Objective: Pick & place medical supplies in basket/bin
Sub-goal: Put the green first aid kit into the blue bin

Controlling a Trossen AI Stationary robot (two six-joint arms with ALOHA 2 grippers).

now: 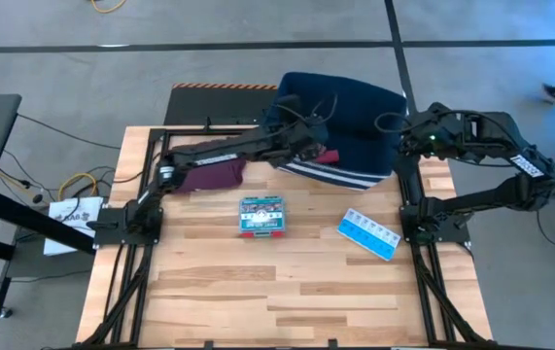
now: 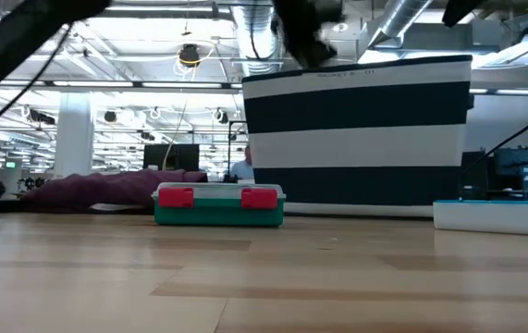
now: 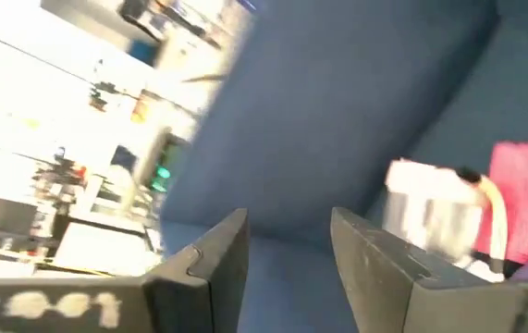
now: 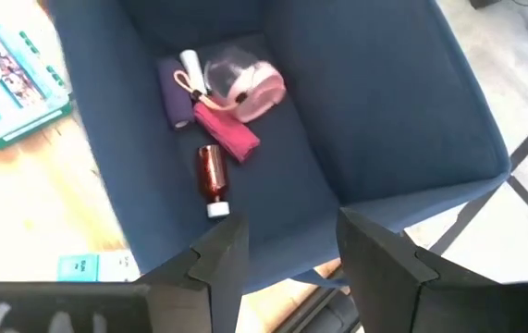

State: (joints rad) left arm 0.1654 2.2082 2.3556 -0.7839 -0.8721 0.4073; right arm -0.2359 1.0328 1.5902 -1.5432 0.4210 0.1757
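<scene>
The navy bin (image 1: 355, 112) with white stripes (image 2: 361, 139) stands at the table's far edge. In it lie a pink roll (image 4: 245, 81), a dark purple roll (image 4: 227, 131), a thin stick (image 4: 190, 67) and a brown vial (image 4: 212, 176). My left gripper (image 3: 287, 250) is open and empty, reaching into the bin's opening (image 1: 311, 144) near a white packet (image 3: 430, 211) and the pink roll (image 3: 524, 199). My right gripper (image 4: 287, 245) is open and empty above the bin's right side (image 1: 415, 136). A teal box (image 1: 262, 216) and a blue-white pill organizer (image 1: 369, 233) lie on the table.
A maroon cloth (image 1: 209, 177) lies on the table left of the bin, under my left arm. The teal box (image 2: 219, 205) has red latches facing the near edge. Bare wood lies near the front edge (image 1: 287, 301). The pill organizer (image 2: 495, 215) lies beside my right arm's base.
</scene>
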